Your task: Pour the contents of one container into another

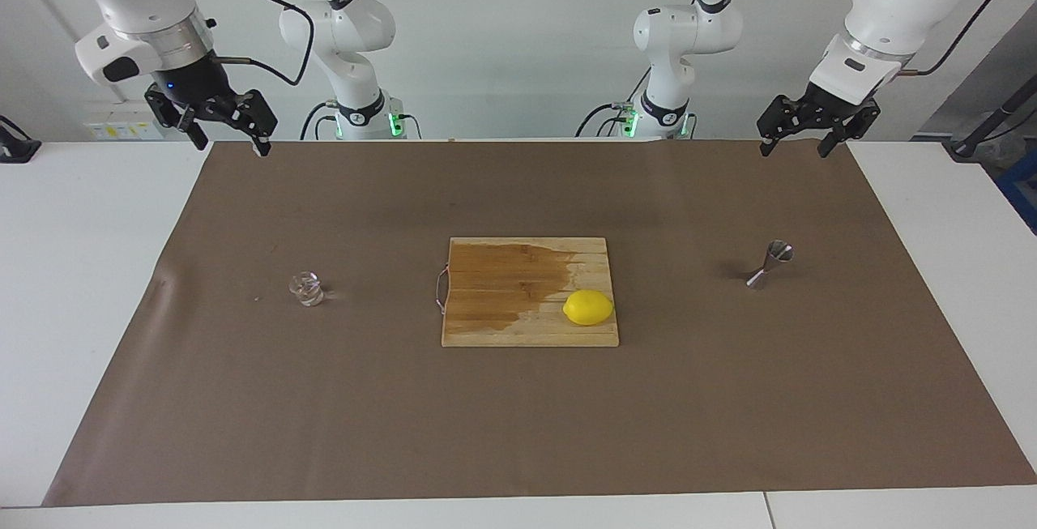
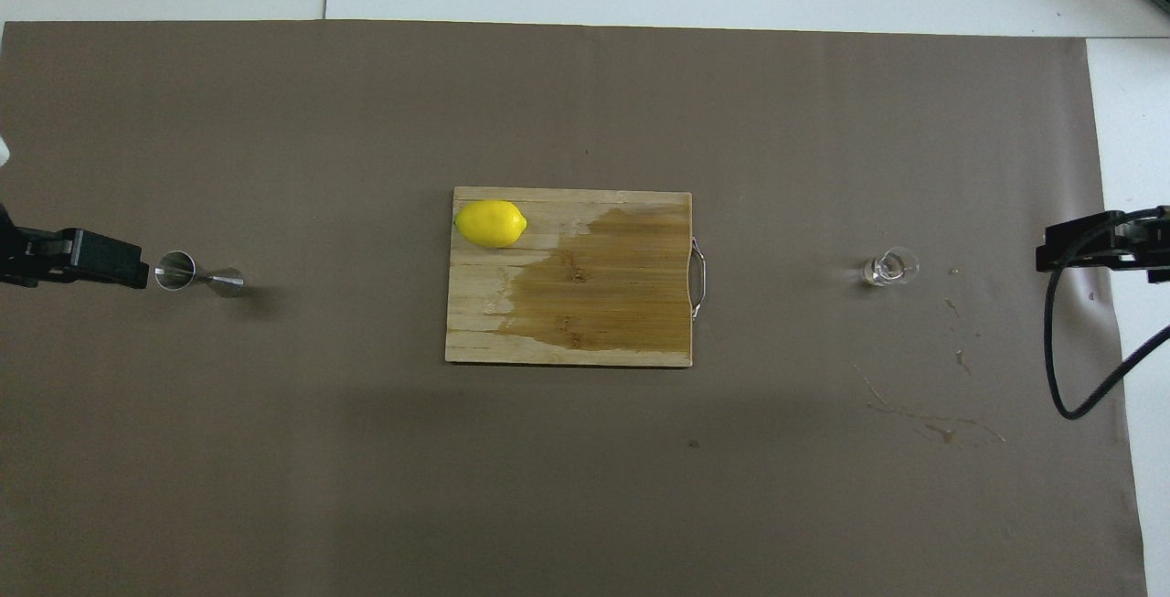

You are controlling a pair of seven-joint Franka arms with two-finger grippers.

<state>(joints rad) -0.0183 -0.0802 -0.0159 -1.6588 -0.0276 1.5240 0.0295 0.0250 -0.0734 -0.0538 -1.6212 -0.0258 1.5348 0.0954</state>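
The tiny clear glass cup (image 1: 306, 288) (image 2: 889, 268) stands upright on the brown mat toward the right arm's end. The steel hourglass jigger (image 1: 770, 264) (image 2: 196, 275) stands on the mat toward the left arm's end. My right gripper (image 1: 229, 142) (image 2: 1074, 245) hangs open high over its end of the mat, well clear of the cup. Over the other end my left gripper (image 1: 794, 147) (image 2: 110, 257) is raised and open. From overhead its tip shows beside the jigger, but the facing view shows it high above and apart from it. Neither gripper holds anything.
A wooden cutting board (image 1: 502, 326) (image 2: 585, 341) with a dark wet patch and a wire handle lies mid-mat. A yellow lemon (image 1: 588, 307) (image 2: 491, 223) sits on its corner toward the jigger. Small stains mark the mat (image 2: 585, 487) near the cup.
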